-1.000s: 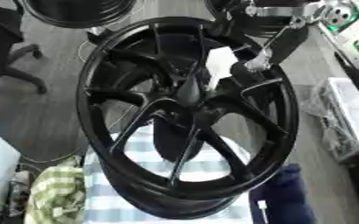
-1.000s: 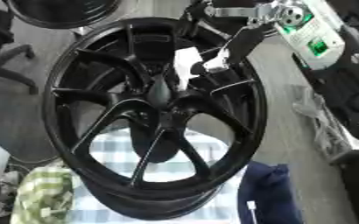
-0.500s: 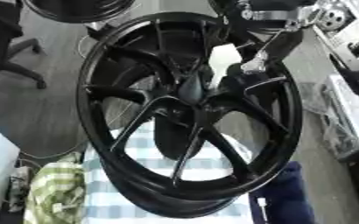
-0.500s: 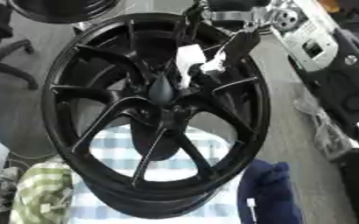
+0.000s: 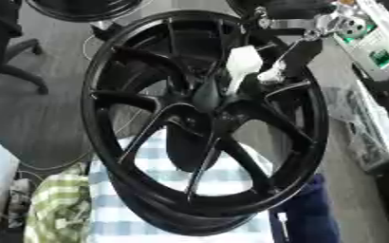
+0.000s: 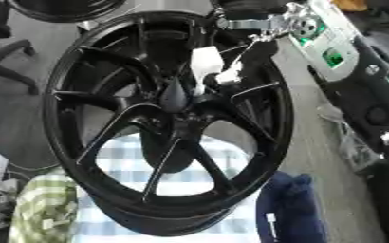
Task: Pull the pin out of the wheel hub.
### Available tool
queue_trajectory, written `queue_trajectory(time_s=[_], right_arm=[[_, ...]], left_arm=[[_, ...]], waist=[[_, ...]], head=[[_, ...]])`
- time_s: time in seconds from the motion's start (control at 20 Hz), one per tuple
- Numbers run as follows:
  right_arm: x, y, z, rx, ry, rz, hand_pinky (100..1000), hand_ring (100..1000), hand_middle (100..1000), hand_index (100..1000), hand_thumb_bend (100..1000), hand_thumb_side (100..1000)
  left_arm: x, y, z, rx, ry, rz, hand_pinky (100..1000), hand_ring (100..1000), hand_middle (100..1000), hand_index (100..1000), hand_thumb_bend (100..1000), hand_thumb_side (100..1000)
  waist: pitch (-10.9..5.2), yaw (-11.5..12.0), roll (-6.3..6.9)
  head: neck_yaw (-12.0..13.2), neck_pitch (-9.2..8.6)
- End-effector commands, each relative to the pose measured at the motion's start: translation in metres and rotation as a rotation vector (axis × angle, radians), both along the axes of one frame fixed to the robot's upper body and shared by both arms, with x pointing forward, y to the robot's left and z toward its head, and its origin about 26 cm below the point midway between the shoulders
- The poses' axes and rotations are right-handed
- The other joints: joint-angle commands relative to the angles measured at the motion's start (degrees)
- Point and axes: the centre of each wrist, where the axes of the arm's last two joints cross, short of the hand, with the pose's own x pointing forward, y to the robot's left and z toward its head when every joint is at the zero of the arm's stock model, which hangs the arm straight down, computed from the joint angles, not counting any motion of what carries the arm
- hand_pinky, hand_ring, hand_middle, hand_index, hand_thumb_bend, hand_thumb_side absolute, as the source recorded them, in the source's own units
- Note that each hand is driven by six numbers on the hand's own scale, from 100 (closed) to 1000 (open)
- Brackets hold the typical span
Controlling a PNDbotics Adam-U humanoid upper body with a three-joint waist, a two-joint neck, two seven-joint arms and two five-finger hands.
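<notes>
Wheel hub [image 5: 208,97]: centre of a large black spoked wheel [image 5: 106,142] standing tilted on its rim, face toward the head camera, filling most of both eye views. Hub sits a little above the middle of the wheel; a dark tapered piece projects from it toward the camera.

Pin: not positively identified. A white elongated piece [image 5: 243,64] stands just above and to the right of the hub, its lower end running down toward the hub; it may be the pin or part of the hand's covering. Cannot tell which.

Right hand [image 5: 274,75]: enters from the upper right on a black arm with silver joints, held over the upper spokes next to the white piece. Dark fingers merge with the dark spokes; whether they are curled round anything cannot be told.

Left hand: not seen in either view.

Progress, as a judgement: the hand is at the hub, so the reach looks done. Extraction itself is unconfirmed; nothing shows a pin clearly free of the hub. Pull-out and withdrawal appear left to do.

Surroundings: wheel rests on a blue-and-white checked cloth [image 5: 148,223]; green checked cloth [image 5: 57,209] at lower left; dark blue fabric [image 6: 293,209] at lower right.
</notes>
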Motion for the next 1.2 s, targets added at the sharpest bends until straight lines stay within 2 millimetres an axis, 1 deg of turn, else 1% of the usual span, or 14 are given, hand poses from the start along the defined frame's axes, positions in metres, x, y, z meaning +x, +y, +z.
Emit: queue_trajectory(time_s=[0.05, 0.25, 0.3, 0.4, 0.75, 1.0, 1.2], right_arm=[[-0.0017, -0.0071, 0.0111, -0.013, -0.029, -0.017, 821, 697, 710, 828, 373, 571], [-0.0017, -0.0073, 0.0112, -0.004, -0.019, -0.017, 818, 685, 666, 794, 353, 538], [-0.0019, -0.0070, 0.0117, 0.001, -0.017, -0.015, 817, 688, 659, 789, 349, 530], [-0.0025, -0.0061, 0.0133, 0.014, -0.013, -0.014, 818, 706, 617, 765, 330, 506], [-0.0034, -0.0042, 0.0141, 0.047, 0.009, -0.023, 817, 709, 568, 727, 276, 458], [-0.0032, -0.0041, 0.0132, 0.049, 0.015, -0.027, 814, 704, 534, 699, 258, 441], [-0.0023, -0.0047, 0.0113, 0.046, 0.019, -0.030, 807, 679, 492, 661, 256, 407]], left_arm=[[0.0005, 0.0060, 0.0128, 0.029, -0.029, 0.006, 672, 729, 626, 686, 100, 868], [0.0007, 0.0061, 0.0116, 0.029, -0.025, 0.004, 671, 728, 625, 685, 100, 868], [0.0007, 0.0062, 0.0114, 0.029, -0.024, 0.003, 671, 728, 625, 685, 100, 868], [0.0009, 0.0060, 0.0111, 0.029, -0.022, 0.002, 670, 728, 625, 685, 100, 867], [0.0008, 0.0070, 0.0104, 0.030, -0.017, 0.006, 670, 728, 624, 685, 100, 867], [0.0010, 0.0073, 0.0107, 0.030, -0.017, 0.008, 671, 728, 624, 684, 100, 867], [0.0009, 0.0074, 0.0111, 0.031, -0.019, 0.008, 672, 728, 624, 684, 100, 867]], waist=[[-0.64, -0.12, 0.51], [-0.52, -0.14, 0.62], [-0.50, -0.13, 0.64], [-0.47, -0.09, 0.65], [-0.33, 0.12, 0.51], [-0.19, 0.23, 0.43], [-0.10, 0.37, 0.33]], head=[[-0.22, -0.08], [-0.30, -0.08], [-0.31, -0.08], [-0.33, -0.08], [-0.35, -0.08], [-0.46, -0.08], [-0.59, -0.08]])
